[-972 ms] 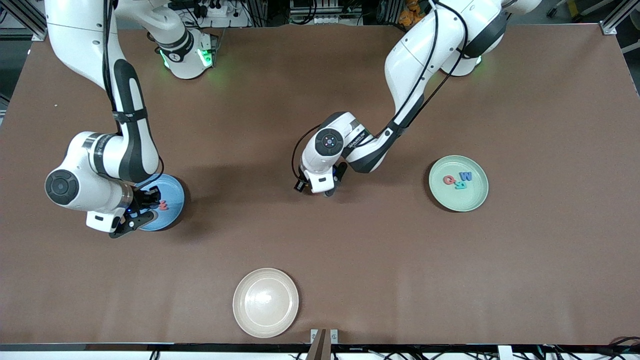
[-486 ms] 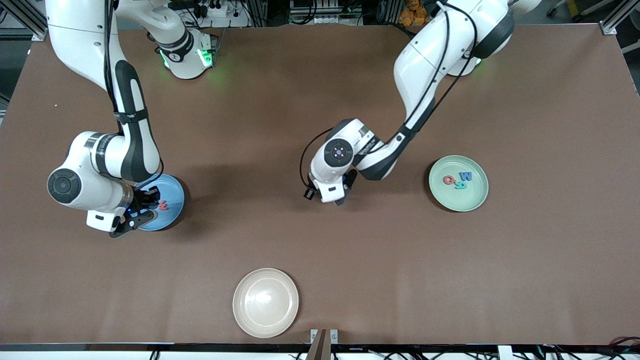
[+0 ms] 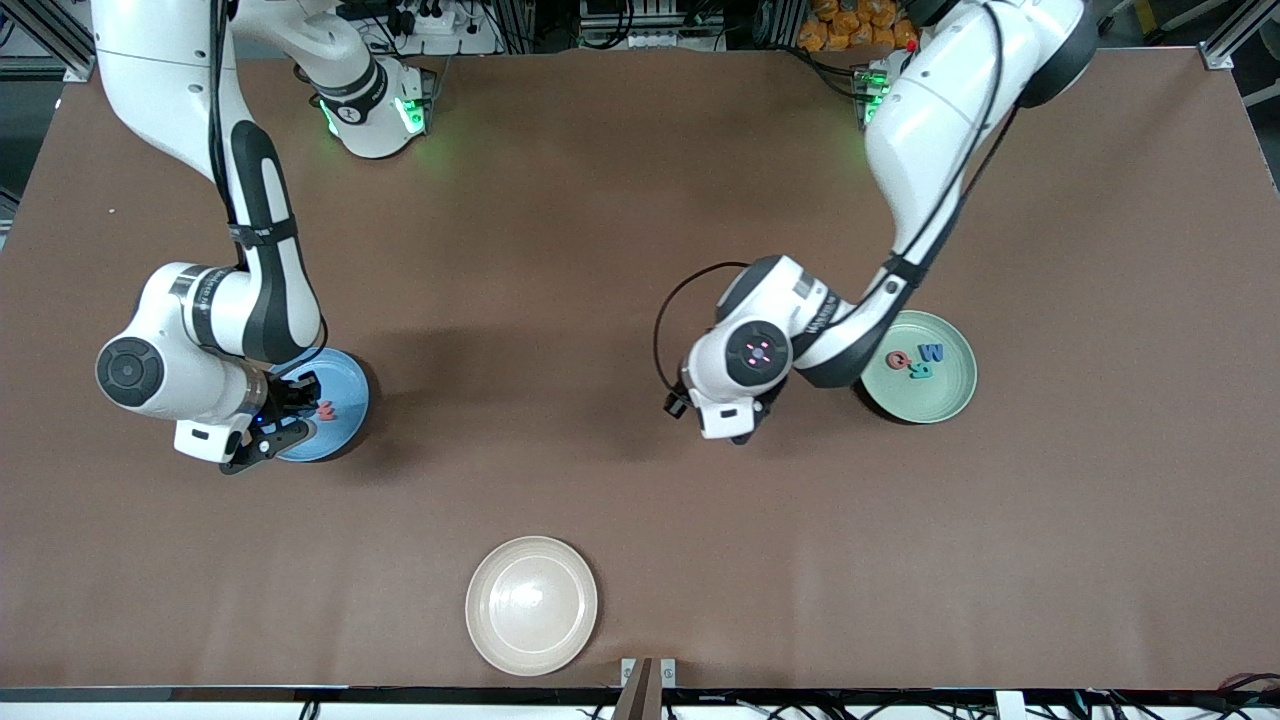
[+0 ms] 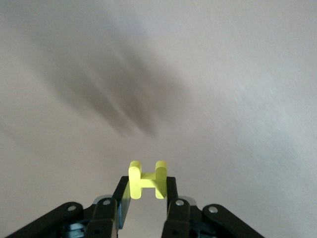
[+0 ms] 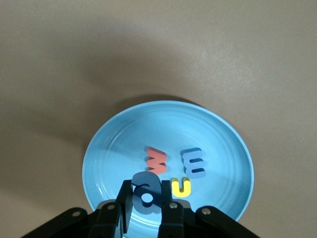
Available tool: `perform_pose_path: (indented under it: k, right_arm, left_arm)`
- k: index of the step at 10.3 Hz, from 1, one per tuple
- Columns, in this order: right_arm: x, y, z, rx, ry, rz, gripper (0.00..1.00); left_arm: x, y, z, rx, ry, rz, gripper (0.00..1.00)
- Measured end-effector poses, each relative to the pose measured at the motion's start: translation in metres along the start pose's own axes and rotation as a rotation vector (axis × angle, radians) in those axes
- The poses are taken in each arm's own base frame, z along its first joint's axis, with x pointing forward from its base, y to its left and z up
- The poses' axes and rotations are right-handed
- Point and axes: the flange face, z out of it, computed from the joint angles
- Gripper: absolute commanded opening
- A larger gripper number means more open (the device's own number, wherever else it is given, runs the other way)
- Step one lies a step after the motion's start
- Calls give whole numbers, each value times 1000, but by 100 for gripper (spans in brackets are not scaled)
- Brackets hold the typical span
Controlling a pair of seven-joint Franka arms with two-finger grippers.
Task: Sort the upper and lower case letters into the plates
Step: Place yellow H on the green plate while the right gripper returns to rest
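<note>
You see a brown counter [image 3: 600, 200] with a matte top | a cream-beige plate [image 3: 531, 605] on its edge nearest the front camera | metal frame posts [image 3: 1228, 40] at the corners | cables [image 3: 430, 20] along the top edge.

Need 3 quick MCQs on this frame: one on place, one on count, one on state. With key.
1. What is the left tool over?
A. the blue plate
B. bare table beside the mint green plate
C. the cream plate

2. How many letters lie in the mint green plate?
A. one
B. five
C. three

3. The left tool is:
A. shut on a yellow letter
B. open and empty
C. shut on a red letter

Key:
1 B: the left tool has only the brown table under it, next to the mint green plate.
2 C: the letters there are red, blue and teal.
3 A: the yellow letter sits pinched between its fingers.
</note>
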Motion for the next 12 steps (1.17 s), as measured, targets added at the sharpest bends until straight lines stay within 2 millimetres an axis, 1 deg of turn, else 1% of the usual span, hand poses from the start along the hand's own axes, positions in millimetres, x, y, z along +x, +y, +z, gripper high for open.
perform_pose_path:
  k: [1, 2, 3, 4, 6, 7, 8, 9, 10, 11, 12]
  right_arm:
    - [-4, 0, 6, 7, -12, 4, 0]
    - [-9, 0, 13, 15, -26, 8, 38]
    - [-14, 1, 19, 22, -38, 15, 99]
    - [-18, 4, 23, 27, -46, 23, 100]
    - [-26, 14, 25, 35, -54, 43, 100]
    - [-29, 18, 24, 39, -55, 49, 100]
    - [-30, 19, 23, 39, -52, 52, 100]
    - [-30, 21, 19, 37, -45, 55, 100]
    - [-32, 28, 13, 33, -31, 65, 100]
    - [-35, 41, 2, 28, -8, 84, 100]
    - [-39, 55, -11, 22, 19, 104, 100]
  left_arm:
    - [22, -12, -15, 44, -4, 57, 18]
    - [45, -26, -30, 70, -9, 114, 18]
    - [70, -43, -42, 86, -13, 173, 18]
    - [97, -65, -51, 100, -19, 232, 18]
    - [158, -115, -63, 116, -40, 334, 18]
    - [185, -140, -65, 120, -56, 368, 18]
    - [206, -161, -63, 121, -69, 391, 18]
    - [215, -175, -55, 113, -67, 404, 18]
    - [214, -185, -43, 104, -54, 417, 18]
    - [210, -195, -29, 96, -40, 432, 18]
    - [210, -209, -16, 85, -27, 453, 18]
